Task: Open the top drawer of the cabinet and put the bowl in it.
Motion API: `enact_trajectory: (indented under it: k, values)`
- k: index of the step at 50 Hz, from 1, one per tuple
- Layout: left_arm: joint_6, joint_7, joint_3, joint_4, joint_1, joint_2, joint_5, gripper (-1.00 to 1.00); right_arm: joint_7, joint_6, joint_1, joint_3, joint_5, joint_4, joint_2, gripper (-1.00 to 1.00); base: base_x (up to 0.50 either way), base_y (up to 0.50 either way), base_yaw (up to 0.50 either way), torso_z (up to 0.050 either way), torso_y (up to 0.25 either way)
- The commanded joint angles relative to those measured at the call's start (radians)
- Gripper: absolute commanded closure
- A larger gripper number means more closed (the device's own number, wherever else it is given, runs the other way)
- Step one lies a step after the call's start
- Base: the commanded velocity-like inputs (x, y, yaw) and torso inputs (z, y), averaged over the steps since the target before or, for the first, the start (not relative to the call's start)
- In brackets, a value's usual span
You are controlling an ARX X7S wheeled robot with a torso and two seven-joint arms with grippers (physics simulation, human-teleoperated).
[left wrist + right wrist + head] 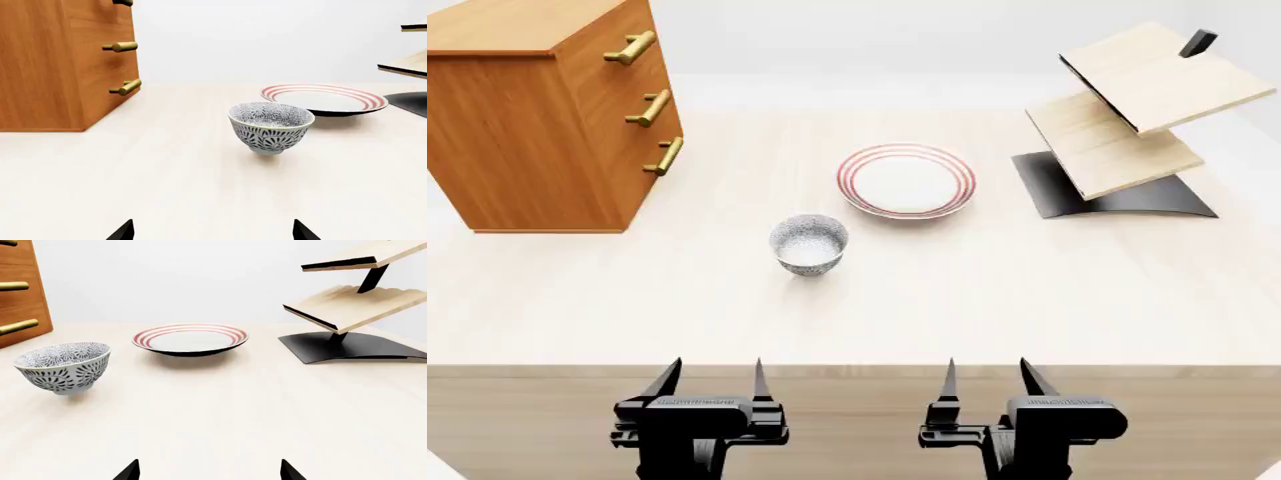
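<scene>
Both grippers hung at the near edge of the pale wooden table (1028, 300), each with its two black fingers spread apart and pinching nothing. In the head view, the left gripper (710, 380) sat at lower left and the right gripper (985, 378) at lower right. The bowl (809, 243) stood upright on the table, ahead of the left gripper and slightly toward the right one, well apart from both. Just beyond it lay a white plate (906, 181) with red rings, near the bowl but not touching it.

At far left stood the cabinet (541, 120), its top drawer (627, 45) shut like the two below it, each with a brass bar handle. A tilted shelf rack (1134, 125) on a dark base stood at far right.

Only the wrist views showed the bowl's grey-blue leaf pattern and small foot. The left wrist view caught the cabinet's side panel; the right wrist view showed the rack's post and stepped shelves from the side.
</scene>
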Motion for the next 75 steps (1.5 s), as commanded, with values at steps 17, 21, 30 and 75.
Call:
enact_trajectory:
  k: [17, 21, 30, 75]
  values:
    - [-0.026, -0.032, 0.049, 0.033, 0.006, -0.058, -0.114, -1.0, 0.066, 0.0, 0.001, -0.065, 0.062, -0.003, 0.055, -1.0, 0.0, 0.0, 0.0, 0.035, 0.0]
    - [-0.028, -0.038, 0.057, 0.039, 0.008, -0.065, -0.12, -1.0, 0.074, 0.0, 0.001, -0.072, 0.068, -0.006, 0.061, -1.0, 0.0, 0.0, 0.0, 0.05, 0.0]
    - [-0.026, -0.047, 0.072, 0.052, 0.011, -0.078, -0.134, -1.0, 0.088, -0.003, 0.0, -0.084, 0.083, -0.009, 0.073, -1.0, 0.0, 0.0, 0.0, 0.05, 0.0]
    - [-0.027, -0.151, 0.112, 0.05, -0.002, -0.115, -0.153, -1.0, 0.163, 0.039, 0.009, -0.131, 0.121, -0.019, 0.117, -1.0, 0.0, 0.24, 0.0, 0.021, 0.0]
